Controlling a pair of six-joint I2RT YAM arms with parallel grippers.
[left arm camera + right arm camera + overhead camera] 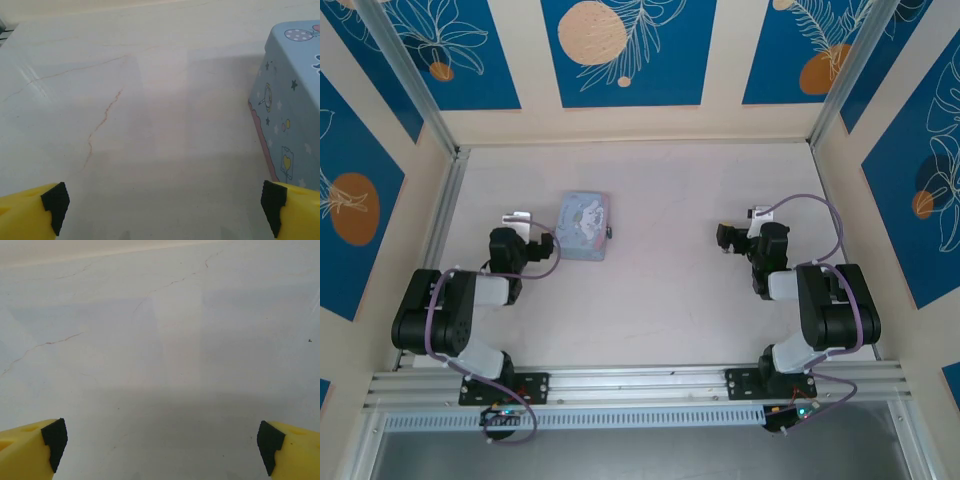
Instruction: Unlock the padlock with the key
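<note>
A tiny dark padlock (608, 232) sits against the right side of the pale blue cartoon-printed tin (584, 225); it is too small to make out in detail. No key can be made out. My left gripper (524, 236) rests low just left of the tin, open, with nothing between its yellow fingers (30, 215). In the left wrist view the tin's wall (290, 105) rises at the right, close to the right finger. My right gripper (748, 234) is open over bare table at the right side, well away from the tin, its fingers (290, 450) wide apart.
The pale tabletop (670, 290) is ringed by cream and blue patterned walls, with a metal rail (640, 380) along the near edge. Thin hairline cracks (102, 122) mark the surface.
</note>
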